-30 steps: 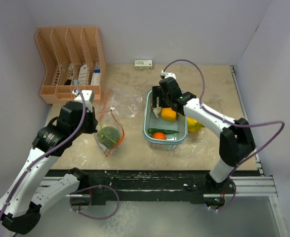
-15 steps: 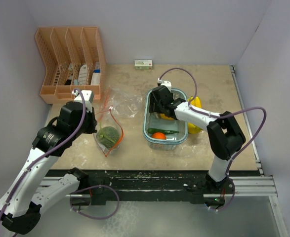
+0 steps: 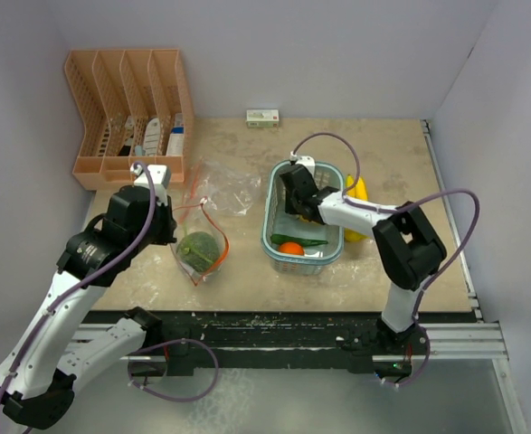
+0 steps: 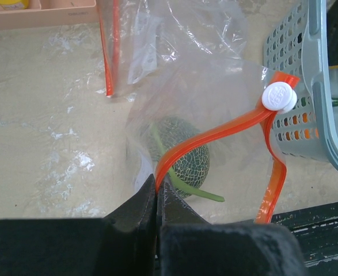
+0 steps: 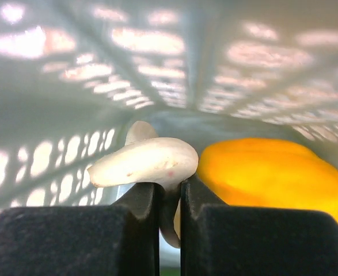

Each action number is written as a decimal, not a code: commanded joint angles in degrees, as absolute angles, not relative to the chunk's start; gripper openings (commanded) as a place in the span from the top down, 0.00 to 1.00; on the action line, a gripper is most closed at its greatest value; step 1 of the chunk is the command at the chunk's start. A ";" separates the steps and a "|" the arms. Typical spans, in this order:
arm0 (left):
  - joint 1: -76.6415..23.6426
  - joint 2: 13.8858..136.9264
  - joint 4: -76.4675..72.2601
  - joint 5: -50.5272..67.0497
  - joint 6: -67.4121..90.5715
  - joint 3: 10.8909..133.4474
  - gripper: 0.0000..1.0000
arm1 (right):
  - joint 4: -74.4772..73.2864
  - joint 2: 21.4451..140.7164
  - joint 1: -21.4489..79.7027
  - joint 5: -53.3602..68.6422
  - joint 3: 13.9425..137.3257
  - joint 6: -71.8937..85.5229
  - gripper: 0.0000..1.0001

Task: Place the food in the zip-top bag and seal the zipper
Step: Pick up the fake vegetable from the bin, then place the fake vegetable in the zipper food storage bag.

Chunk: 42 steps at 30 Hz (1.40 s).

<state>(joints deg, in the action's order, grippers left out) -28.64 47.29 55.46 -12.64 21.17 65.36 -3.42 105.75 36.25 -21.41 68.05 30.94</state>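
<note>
The clear zip-top bag (image 3: 202, 258) lies left of centre with a round green netted head (image 3: 199, 246) inside it. My left gripper (image 4: 156, 192) is shut on the bag's orange zipper strip (image 4: 215, 135), well away from its white slider (image 4: 278, 96). The light blue mesh basket (image 3: 270, 237) holds an orange fruit (image 3: 290, 248) and a long green vegetable (image 3: 306, 240). Yellow bananas (image 3: 357, 192) lie just outside its right rim. My right gripper (image 5: 170, 187) is down inside the basket, shut on the stem of a pale mushroom-shaped piece (image 5: 145, 161), beside a yellow-orange piece (image 5: 272, 175).
A peach-coloured file organiser (image 3: 129, 113) stands at the back left. A small box (image 3: 262, 117) lies against the back wall. A second crumpled clear bag (image 3: 224, 185) lies between the organiser and the basket. Walls close in on the left, back and right.
My right gripper has dropped into the basket and closed on the pale mushroom-shaped piece. The bananas now show beside the basket. The left arm has held still.
</note>
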 commanded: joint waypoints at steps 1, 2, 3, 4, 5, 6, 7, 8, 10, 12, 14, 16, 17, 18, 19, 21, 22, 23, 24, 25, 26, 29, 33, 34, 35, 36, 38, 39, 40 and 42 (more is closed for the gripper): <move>-28.74 46.97 54.49 -13.79 19.82 68.03 1.00 | -5.80 96.60 36.05 -22.68 66.15 30.67 0.99; -28.78 46.97 54.56 -13.94 19.86 68.03 1.00 | -5.79 94.43 36.11 -22.26 65.96 30.21 1.00; -28.75 46.88 54.58 -14.01 19.85 67.95 1.00 | -5.92 92.48 36.08 -21.53 65.85 29.66 1.00; -28.76 46.92 54.66 -14.06 19.85 67.94 1.00 | -6.01 90.31 36.12 -20.63 65.83 28.98 1.00; -28.79 46.90 54.73 -14.08 19.94 67.97 1.00 | -5.76 88.29 36.06 -19.59 65.83 28.18 1.00; -28.77 46.83 54.75 -14.13 20.02 67.87 1.00 | -5.59 86.44 36.07 -18.53 65.82 27.48 1.00; -28.74 46.84 54.76 -14.21 20.04 67.73 1.00 | -5.44 84.51 36.07 -17.22 65.83 26.76 1.00; -28.74 46.77 54.68 -14.24 20.16 67.62 1.00 | -5.34 83.01 36.12 -15.71 65.87 26.15 1.00; -28.74 46.72 54.42 -14.16 20.20 67.23 1.00 | -5.38 79.99 36.39 -12.60 66.00 25.26 1.00; -28.74 46.99 54.15 -14.03 20.30 66.95 1.00 | -5.24 77.22 37.66 -10.07 66.05 24.53 1.00; -28.74 47.25 53.86 -13.77 20.46 66.82 1.00 | -5.02 74.81 40.37 -7.99 66.32 23.67 1.00; -28.77 47.52 53.62 -13.48 20.43 66.87 1.00 | -5.10 72.75 44.37 -6.81 67.12 23.05 1.00; -28.74 47.59 53.54 -13.45 20.45 67.07 1.00 | -4.98 71.80 46.59 -6.70 67.55 22.92 1.00; -28.74 47.72 53.53 -13.49 20.42 67.16 1.00 | -4.80 70.77 48.73 -6.56 67.92 22.79 1.00; -28.74 47.80 53.53 -13.54 20.37 67.35 1.00 | -4.38 70.15 50.75 -6.40 68.28 22.77 1.00; -28.74 47.74 53.53 -13.66 20.38 67.54 1.00 | -2.82 69.48 54.62 -5.97 68.73 22.84 1.00; -28.74 47.68 53.53 -13.75 20.35 67.58 1.00 | -2.04 69.48 56.44 -5.78 69.07 22.86 1.00; -28.74 47.66 53.53 -13.79 20.26 67.58 1.00 | -1.11 69.63 58.31 -5.72 69.42 22.78 1.00; -28.74 47.73 53.45 -13.80 20.26 67.59 1.00 | -0.05 69.86 60.20 -5.92 69.63 22.69 1.00; -28.80 47.78 53.48 -13.80 20.25 67.63 1.00 | 0.98 70.21 61.93 -6.45 69.64 22.72 1.00; -28.75 47.73 53.51 -13.73 20.29 67.66 1.00 | 2.24 70.56 63.84 -7.10 69.35 22.67 1.00; -28.74 47.66 53.70 -13.54 20.30 67.72 1.00 | 5.85 72.13 67.78 -7.37 68.34 23.84 1.00; -28.74 47.26 53.70 -13.38 20.30 67.66 1.00 | 8.47 76.31 70.58 -6.62 68.94 25.11 1.00; -28.74 47.26 53.70 -13.30 20.28 67.74 1.00 | 8.69 77.61 71.18 -7.21 69.84 25.18 1.00; -28.74 47.24 53.70 -13.13 20.30 67.83 1.00 | 8.74 79.08 71.60 -8.39 70.53 25.49 1.00; -28.74 47.17 53.70 -13.01 20.38 67.91 1.00 | 8.89 80.42 71.85 -9.98 71.22 25.97 0.99; -28.78 46.96 53.83 -12.78 20.51 68.03 1.00 | 10.34 83.30 71.85 -11.93 72.16 26.29 0.98; -28.75 46.68 53.92 -12.68 20.64 68.09 1.00 | 11.27 84.37 71.87 -13.90 72.57 26.58 0.98; -28.74 46.51 54.02 -12.52 20.72 68.23 1.00 | 12.14 85.52 71.89 -15.16 73.15 26.56 0.98; -28.74 46.14 54.41 -12.32 20.71 68.57 1.00 | 11.96 87.86 71.93 -18.73 75.19 26.52 0.96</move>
<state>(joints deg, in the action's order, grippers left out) -28.64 47.68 55.79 -13.08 21.21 65.47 6.98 85.76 71.81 -10.87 70.13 25.56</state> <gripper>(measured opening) 0.006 0.192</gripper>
